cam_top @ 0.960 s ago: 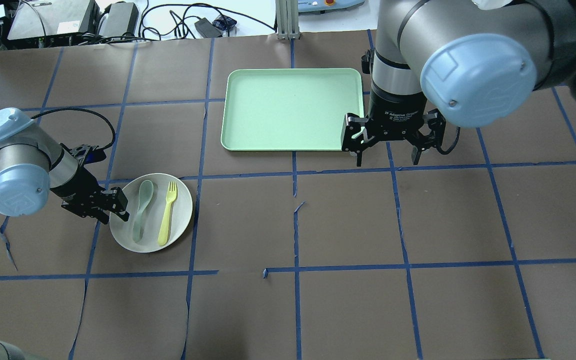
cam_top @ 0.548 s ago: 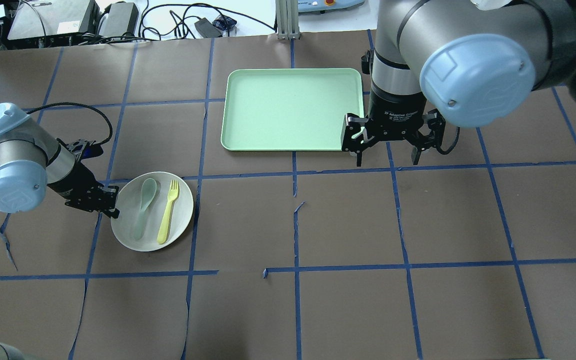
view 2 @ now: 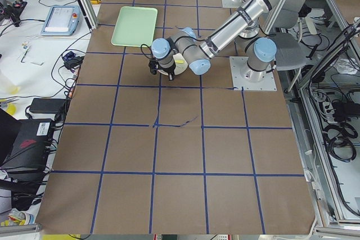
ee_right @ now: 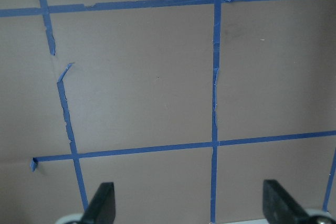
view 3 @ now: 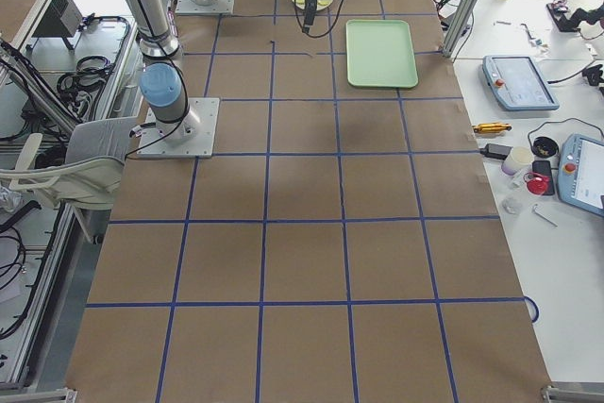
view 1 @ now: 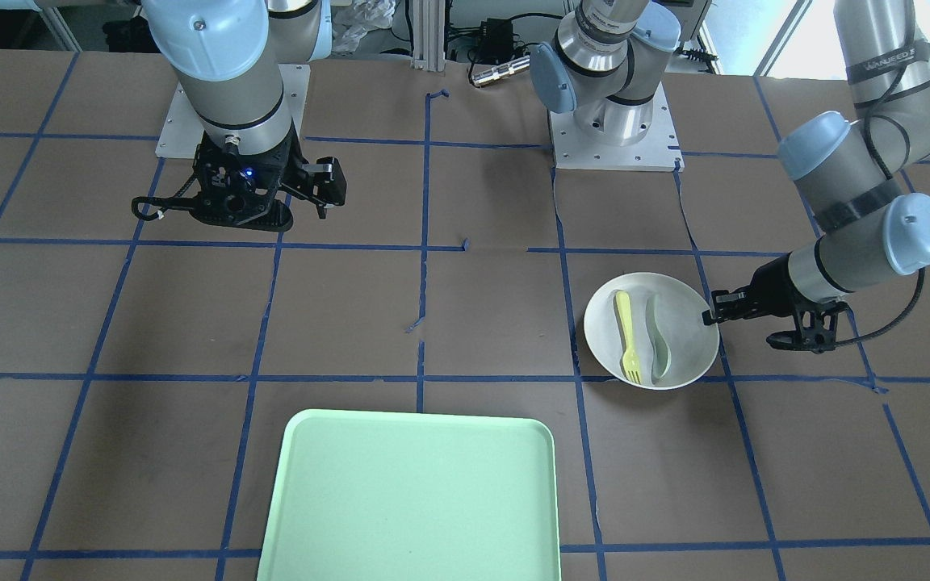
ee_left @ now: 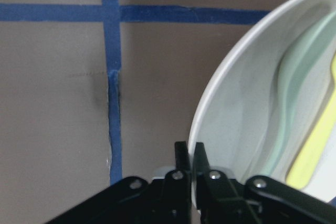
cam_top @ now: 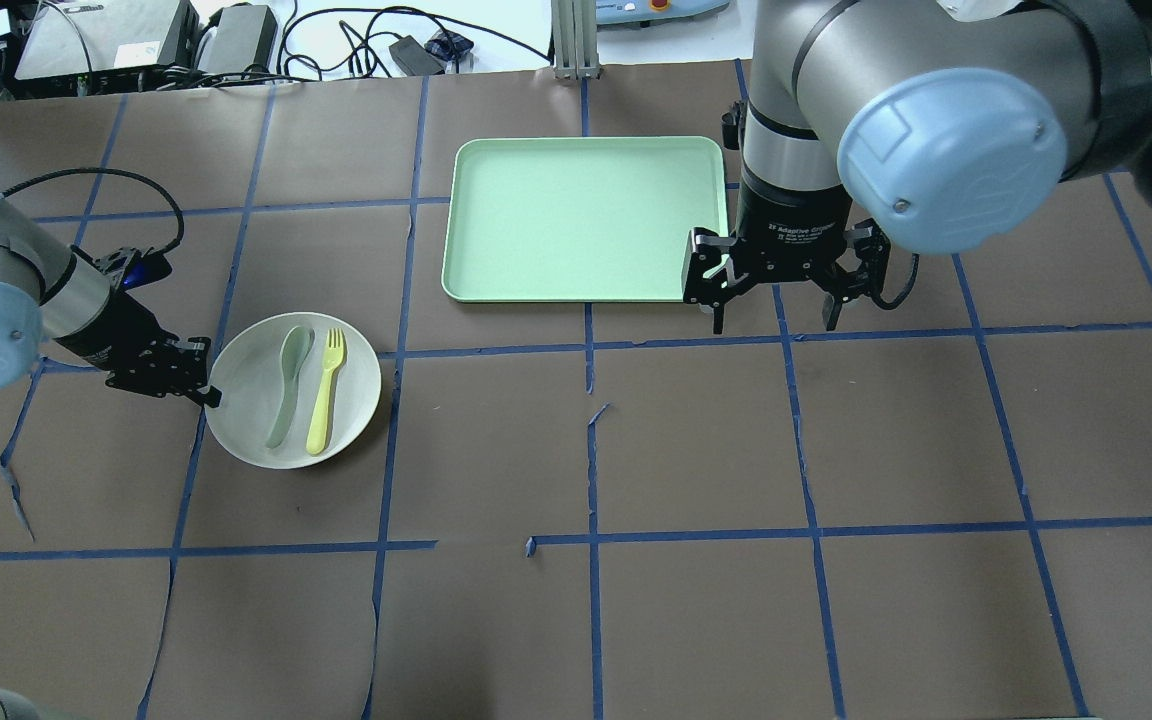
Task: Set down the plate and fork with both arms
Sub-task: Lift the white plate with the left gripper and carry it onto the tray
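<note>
Brown table [cam_top: 696, 450] gridded with blue tape [cam_top: 816, 531]; white side benches [view 3: 576, 54] cluttered with cables [view 2: 59, 71], perhaps tablets [view 3: 514, 82].

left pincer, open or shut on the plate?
Shut on the plate. In the left wrist view the left pincer has its fingers pressed nearly together with the plate's rim between them.

The overhead view looks forward and down from behind the robot; the front view faces it steeply. Both share the plate [cam_top: 241, 405] and tray [cam_top: 586, 215]. Side views look steeply down on the surface [view 2: 180, 155] from afar; wrist cameras look down, close.
</note>
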Controlling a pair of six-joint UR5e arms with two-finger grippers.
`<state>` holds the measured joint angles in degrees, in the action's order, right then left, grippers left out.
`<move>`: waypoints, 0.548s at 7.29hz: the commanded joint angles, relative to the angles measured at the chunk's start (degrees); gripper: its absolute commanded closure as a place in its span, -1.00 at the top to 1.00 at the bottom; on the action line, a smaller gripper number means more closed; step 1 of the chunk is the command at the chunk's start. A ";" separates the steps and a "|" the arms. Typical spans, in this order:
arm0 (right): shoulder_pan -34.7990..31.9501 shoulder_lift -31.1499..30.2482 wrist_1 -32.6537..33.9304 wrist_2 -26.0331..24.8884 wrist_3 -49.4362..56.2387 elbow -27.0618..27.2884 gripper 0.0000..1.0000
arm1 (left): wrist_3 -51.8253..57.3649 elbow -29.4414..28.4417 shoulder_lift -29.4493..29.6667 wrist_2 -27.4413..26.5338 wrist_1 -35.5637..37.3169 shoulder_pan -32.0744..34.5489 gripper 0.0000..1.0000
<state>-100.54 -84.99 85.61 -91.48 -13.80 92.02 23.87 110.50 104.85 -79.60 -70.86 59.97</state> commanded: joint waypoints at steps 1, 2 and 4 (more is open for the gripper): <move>0.00 0.00 0.00 -0.01 0.00 0.00 1.00 | -0.49 -2.13 -0.09 4.88 -5.25 -3.19 -1.00; 0.00 0.00 0.00 -0.19 0.00 -0.09 1.00 | -6.06 -2.83 0.44 5.59 -5.08 -1.63 -1.00; 0.00 0.00 -0.18 -0.28 0.00 0.00 1.00 | -18.97 -10.78 1.66 7.35 -4.47 11.32 -1.00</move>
<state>-100.55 -84.99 85.57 -91.63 -13.80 92.00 12.58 104.86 105.52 -73.16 -75.42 63.59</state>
